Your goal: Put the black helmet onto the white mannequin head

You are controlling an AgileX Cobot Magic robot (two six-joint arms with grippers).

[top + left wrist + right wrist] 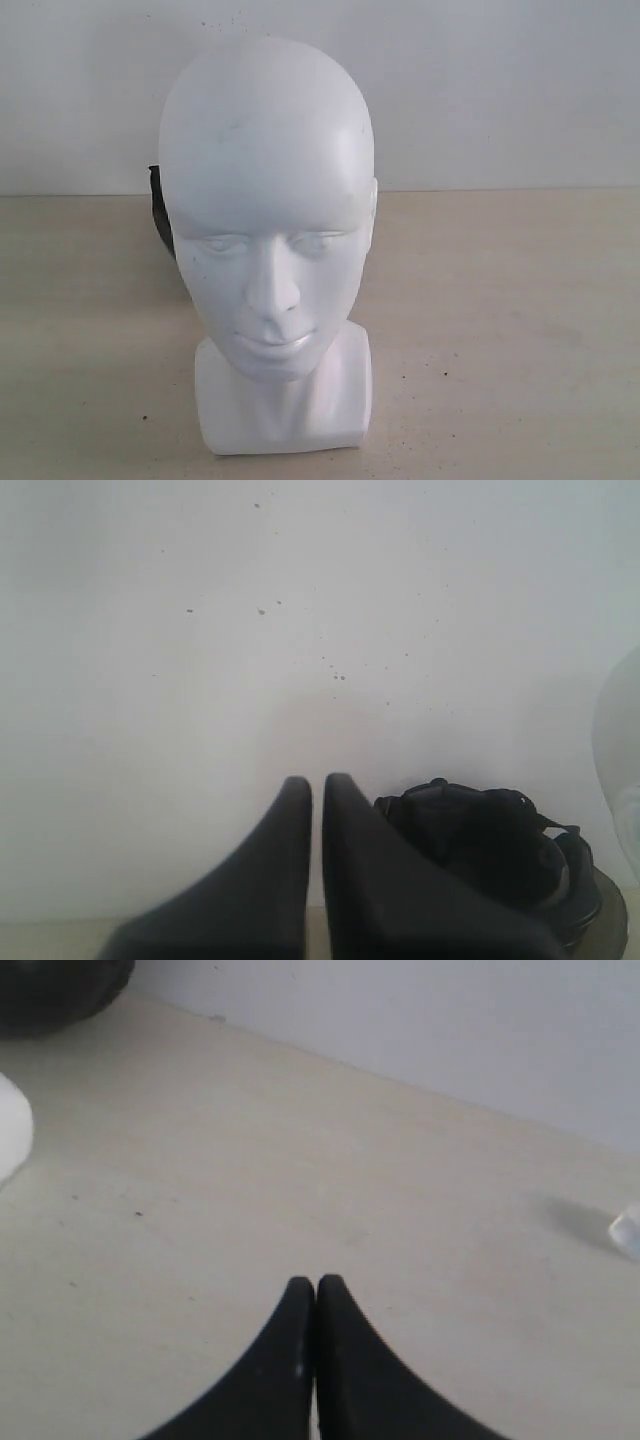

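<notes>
Standing upright on the pale table [520,330], the white mannequin head [268,200] faces forward, bare, with the black helmet [158,212] peeking out from behind it. The left gripper [312,782] and the right gripper [316,1282] each have their jaws pressed together, holding nothing.

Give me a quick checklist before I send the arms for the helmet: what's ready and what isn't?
1. The white mannequin head stands upright on the table with its crown bare: ok.
2. The black helmet is located, behind the head, and neither arm holds it: ok.
3. The left gripper is open for a grasp: not ok, its jaws are shut and empty.
4. The right gripper is open for a grasp: not ok, its jaws are shut and empty.
5. A clear grasp point on the helmet's rim: cannot tell, it shows only as a dark mass and is mostly hidden in the exterior view.
</notes>
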